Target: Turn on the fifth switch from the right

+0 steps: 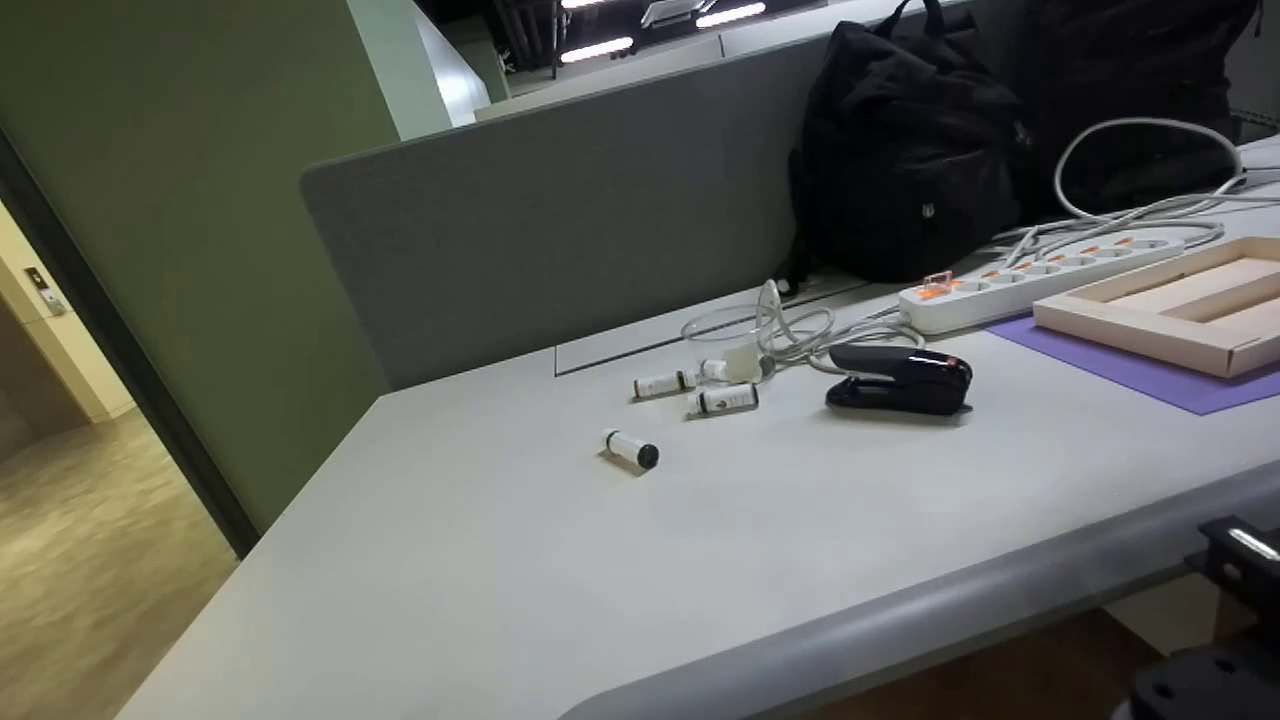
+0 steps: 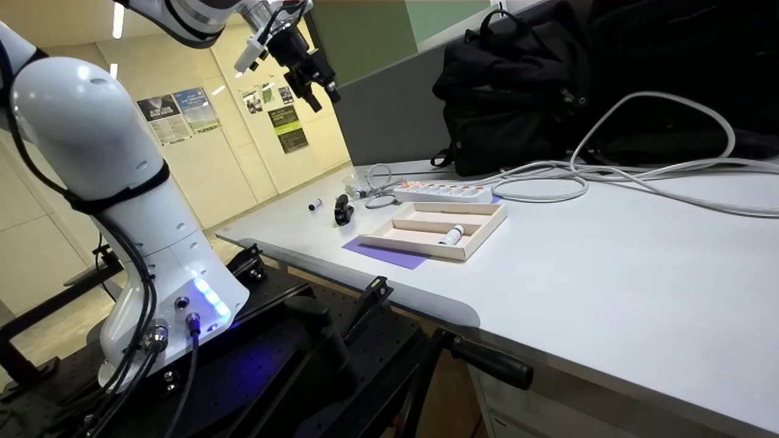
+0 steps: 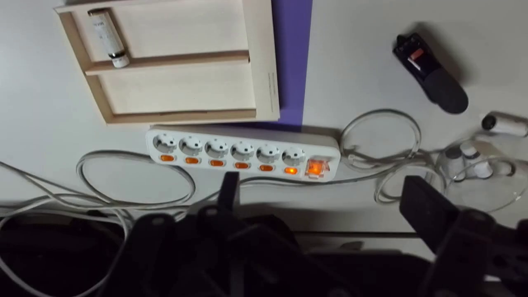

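The arm (image 2: 91,131) arches high, its black pincer (image 2: 326,103) pointing down, fingers (image 3: 427,206) parted wide.

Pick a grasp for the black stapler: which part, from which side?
I'd grip the black stapler across its narrow body near the red patch, coming straight down from above. The wrist view shows it long and slim, both sides exposed. In an exterior view, a gap separates its top lever from the base at the opposite end, so that end might give.

Printed wall posters (image 2: 164,119), labelled vial (image 3: 107,35), lettered wooden tray (image 3: 264,66), none of the text readable
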Controlling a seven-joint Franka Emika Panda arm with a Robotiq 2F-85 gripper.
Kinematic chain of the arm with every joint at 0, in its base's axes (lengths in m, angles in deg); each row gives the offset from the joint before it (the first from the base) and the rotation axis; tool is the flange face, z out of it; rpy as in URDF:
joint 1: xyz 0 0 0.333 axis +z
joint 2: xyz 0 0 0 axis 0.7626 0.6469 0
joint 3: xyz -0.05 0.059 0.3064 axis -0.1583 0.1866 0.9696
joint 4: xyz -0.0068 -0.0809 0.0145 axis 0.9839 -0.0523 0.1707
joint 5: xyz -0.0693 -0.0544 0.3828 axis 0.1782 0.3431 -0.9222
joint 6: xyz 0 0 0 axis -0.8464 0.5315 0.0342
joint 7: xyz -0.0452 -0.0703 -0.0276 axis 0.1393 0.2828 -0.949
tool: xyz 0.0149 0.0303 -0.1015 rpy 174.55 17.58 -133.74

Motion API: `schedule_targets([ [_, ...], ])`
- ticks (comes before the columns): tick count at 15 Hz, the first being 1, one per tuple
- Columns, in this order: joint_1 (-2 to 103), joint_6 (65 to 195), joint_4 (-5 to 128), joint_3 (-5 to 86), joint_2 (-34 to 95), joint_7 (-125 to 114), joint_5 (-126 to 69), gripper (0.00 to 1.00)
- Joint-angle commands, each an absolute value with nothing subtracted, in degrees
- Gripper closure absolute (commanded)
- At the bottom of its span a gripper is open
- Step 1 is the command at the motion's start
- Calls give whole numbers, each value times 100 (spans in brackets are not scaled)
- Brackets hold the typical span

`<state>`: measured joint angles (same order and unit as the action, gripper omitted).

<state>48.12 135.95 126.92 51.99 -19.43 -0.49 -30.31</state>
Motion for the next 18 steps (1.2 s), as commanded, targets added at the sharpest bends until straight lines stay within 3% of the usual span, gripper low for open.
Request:
schedule_targets([
  [1, 4495, 14379, 11815, 5125, -586, 46, -2764, 0],
  [2, 4416, 14603, 11634, 5125, -297, 38, -2677, 0],
  [3, 4344, 14727, 11405, 5108, 38, 81, -2614, 25],
  [4, 4298, 14833, 11156, 5077, 389, 124, -2570, 26],
  [10, 4146, 14874, 9310, 4800, 2564, 859, -2349, 69],
  [14, 4761, 14296, 8112, 4276, 3612, 852, -2655, 96],
  [15, 4846, 13746, 7863, 4285, 3757, 776, -2789, 99],
  [16, 4757, 14445, 8525, 4227, 3392, 490, -2810, 85],
  [18, 4895, 14030, 8117, 4223, 3700, 521, -2871, 98],
])
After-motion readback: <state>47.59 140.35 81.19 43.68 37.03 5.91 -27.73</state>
